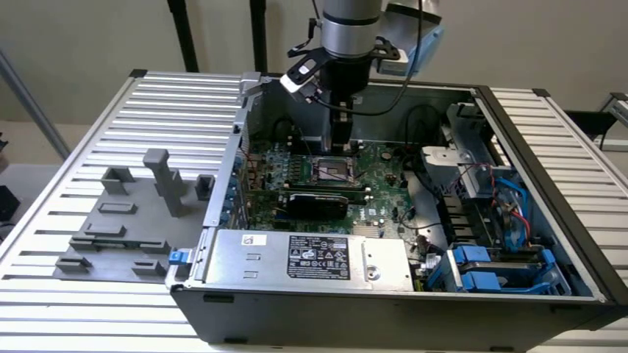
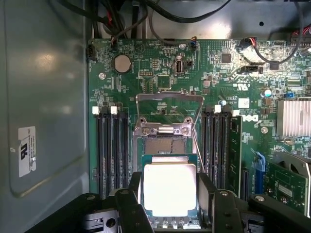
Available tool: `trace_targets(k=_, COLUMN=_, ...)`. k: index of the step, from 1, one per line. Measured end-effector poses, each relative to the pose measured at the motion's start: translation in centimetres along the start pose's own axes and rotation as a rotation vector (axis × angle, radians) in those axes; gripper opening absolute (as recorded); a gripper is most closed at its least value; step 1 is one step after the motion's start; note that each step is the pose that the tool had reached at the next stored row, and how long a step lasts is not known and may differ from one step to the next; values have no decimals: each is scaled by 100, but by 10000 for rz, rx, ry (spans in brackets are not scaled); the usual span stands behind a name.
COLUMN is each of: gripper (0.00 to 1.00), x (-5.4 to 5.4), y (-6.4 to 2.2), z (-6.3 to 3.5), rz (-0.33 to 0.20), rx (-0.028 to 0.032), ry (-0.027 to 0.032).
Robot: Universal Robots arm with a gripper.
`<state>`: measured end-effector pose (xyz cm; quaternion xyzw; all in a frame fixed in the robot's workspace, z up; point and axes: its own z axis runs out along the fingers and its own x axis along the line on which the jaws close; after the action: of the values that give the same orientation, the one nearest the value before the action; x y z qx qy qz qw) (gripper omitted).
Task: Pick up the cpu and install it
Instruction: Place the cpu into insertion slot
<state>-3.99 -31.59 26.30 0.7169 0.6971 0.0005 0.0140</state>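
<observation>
Where the arm reaches down into the open computer case, the gripper pinches the cpu by two opposite edges, with a dark finger pressed against each side. The silver-topped chip hangs flat just over the motherboard's socket, whose metal load plate stands flipped up.
</observation>
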Motion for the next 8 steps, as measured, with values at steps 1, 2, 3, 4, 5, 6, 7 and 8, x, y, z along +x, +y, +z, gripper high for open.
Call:
trace_targets(k=1, gripper=55, x=4, y=2, z=19, rz=-6, rx=0, ry=-1)
trace_targets(k=2, gripper=55, x=6, y=4, z=37, rz=-11, rx=1, ry=-2)
trace_targets(k=3, gripper=55, x=8, y=5, z=55, rz=-15, rx=0, ry=-1)
trace_targets(k=4, gripper=55, x=9, y=7, z=73, rz=-21, rx=0, ry=-2)
trace_targets(k=5, gripper=55, x=9, y=8, z=91, rz=-32, rx=1, ry=-2)
trace_targets(k=6, gripper=55, x=10, y=9, z=109, rz=-48, rx=1, ry=-2)
trace_targets(k=7, gripper=55, x=10, y=9, z=127, rz=-63, rx=0, ry=-1)
trace_targets(k=8, gripper=55, x=11, y=10, z=145, rz=-79, rx=-1, ry=0)
